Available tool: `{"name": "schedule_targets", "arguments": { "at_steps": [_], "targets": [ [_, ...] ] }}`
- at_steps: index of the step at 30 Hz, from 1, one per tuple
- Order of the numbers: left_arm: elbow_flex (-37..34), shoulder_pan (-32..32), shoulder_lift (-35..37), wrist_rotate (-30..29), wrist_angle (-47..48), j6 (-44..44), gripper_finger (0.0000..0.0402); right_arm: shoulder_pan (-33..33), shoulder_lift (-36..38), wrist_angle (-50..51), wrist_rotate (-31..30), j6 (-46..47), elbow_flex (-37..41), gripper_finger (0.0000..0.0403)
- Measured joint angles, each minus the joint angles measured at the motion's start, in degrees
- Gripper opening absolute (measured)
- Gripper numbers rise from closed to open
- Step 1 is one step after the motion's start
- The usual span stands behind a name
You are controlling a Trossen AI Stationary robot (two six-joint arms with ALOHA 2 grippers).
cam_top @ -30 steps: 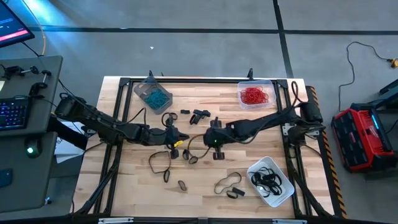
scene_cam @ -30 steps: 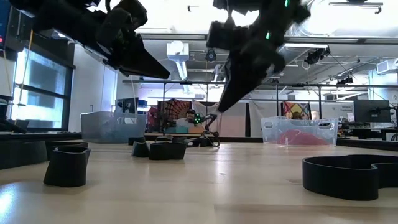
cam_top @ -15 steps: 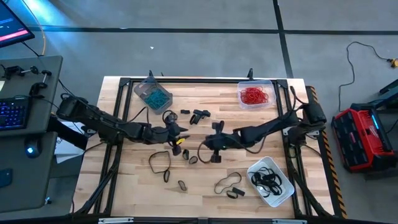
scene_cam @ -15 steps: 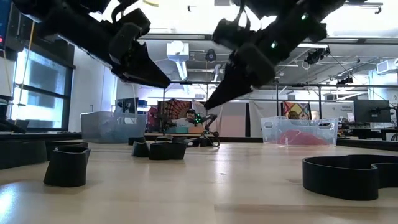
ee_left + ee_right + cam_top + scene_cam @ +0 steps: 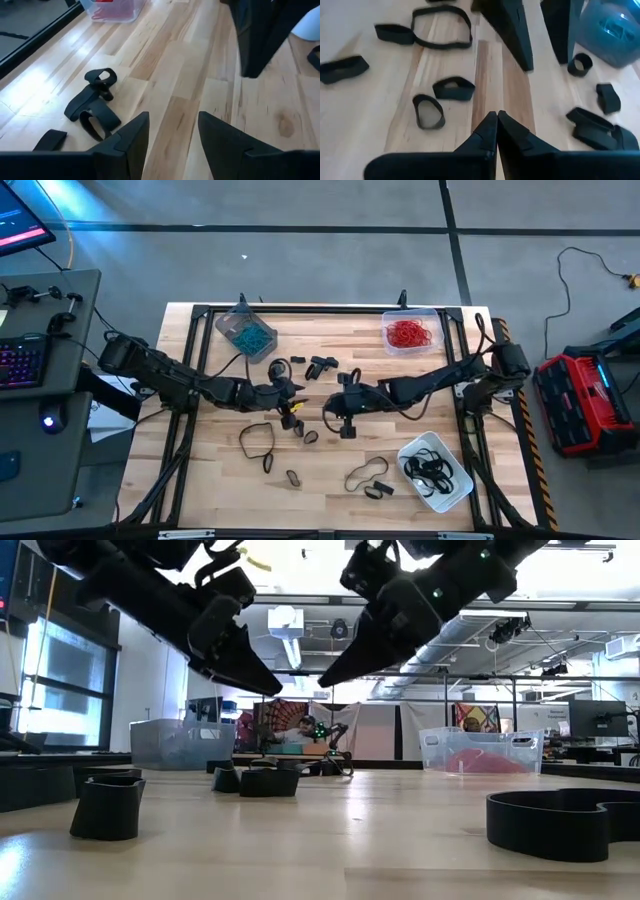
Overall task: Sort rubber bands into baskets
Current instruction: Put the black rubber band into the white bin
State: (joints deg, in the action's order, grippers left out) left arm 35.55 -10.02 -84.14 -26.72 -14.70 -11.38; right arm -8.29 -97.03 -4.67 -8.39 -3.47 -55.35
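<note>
Black rubber bands [image 5: 258, 442] lie scattered on the wooden table; more show in the left wrist view [image 5: 95, 97] and the right wrist view [image 5: 452, 87]. Three baskets stand on the table: one with teal bands [image 5: 245, 332] at the far left, one with red bands [image 5: 410, 332] at the far right, and a whitish one with black bands [image 5: 435, 470] at the near right. Above the table's middle my left gripper [image 5: 172, 117] hangs open and empty. My right gripper [image 5: 496, 114] faces it, shut, with nothing visible between its fingers.
Several loose bands lie right below the two grippers [image 5: 303, 432] and toward the near edge [image 5: 368, 477]. A cluster of black bands [image 5: 318, 363] lies beyond the grippers. The two arms' tips stand close together over the middle. Bare wood shows at the near left.
My left gripper has opened and moved a little toward the table's right, sinking slightly. My right gripper has risen and tipped more level, staying shut.
</note>
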Motion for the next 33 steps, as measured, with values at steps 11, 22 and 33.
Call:
{"name": "schedule_targets", "arguments": {
  "at_steps": [11, 22, 33],
  "targets": [
    [0.1, 1.1, -0.3, 2.9, 1.5, -0.4, 0.0153, 0.1, 0.0, 0.2, -3.7, 6.4, 0.0, 0.0000],
    [6.8, 4.2, -7.7, 2.8, 10.1, -2.1, 0.0134, 0.0, 0.0, 7.2, -10.7, 9.7, 0.0, 0.0000],
    [11.0, 9.9, -17.0, 0.0, 11.0, -3.3, 0.0196, -1.8, -0.1, 7.9, -11.5, 10.5, 0.0, 0.0000]
  ]
}}
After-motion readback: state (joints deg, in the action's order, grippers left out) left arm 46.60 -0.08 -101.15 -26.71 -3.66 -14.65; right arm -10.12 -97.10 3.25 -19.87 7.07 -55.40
